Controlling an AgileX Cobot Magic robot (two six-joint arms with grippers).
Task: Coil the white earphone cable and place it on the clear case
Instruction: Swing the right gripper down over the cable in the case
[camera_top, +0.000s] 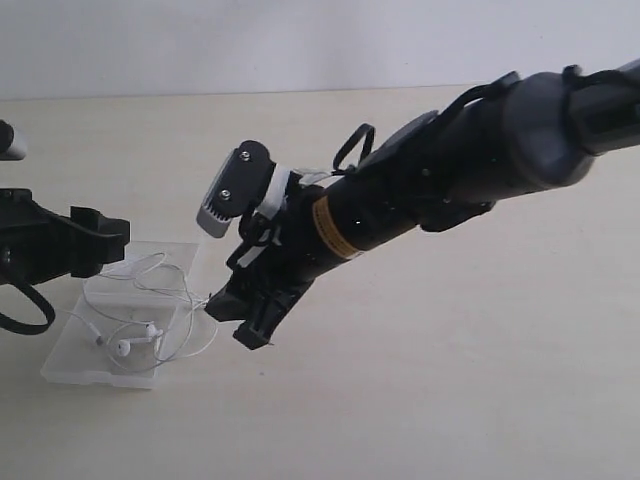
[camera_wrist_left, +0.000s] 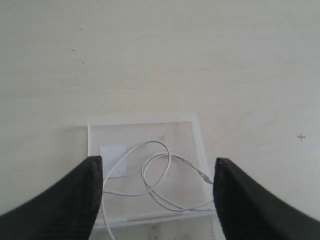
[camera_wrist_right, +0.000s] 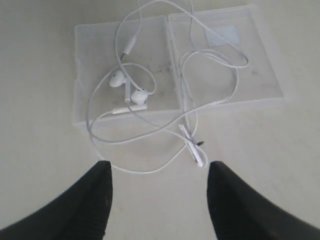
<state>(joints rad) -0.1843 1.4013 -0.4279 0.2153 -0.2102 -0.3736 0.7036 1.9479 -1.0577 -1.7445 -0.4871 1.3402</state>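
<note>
White earphone cable (camera_wrist_right: 165, 107) — looped over clear case (camera_wrist_right: 95, 40)

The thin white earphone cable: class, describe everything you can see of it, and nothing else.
The thin white earphone cable is a very fine wire, plastic by its look, with two small white earbuds lying side by side. It lies slack in loose, overlapping loops, not a tidy coil. Most of it rests across both halves of the flat clear plastic case. Some loops and a short stiff white piece spill off one edge onto the pale table.
</note>
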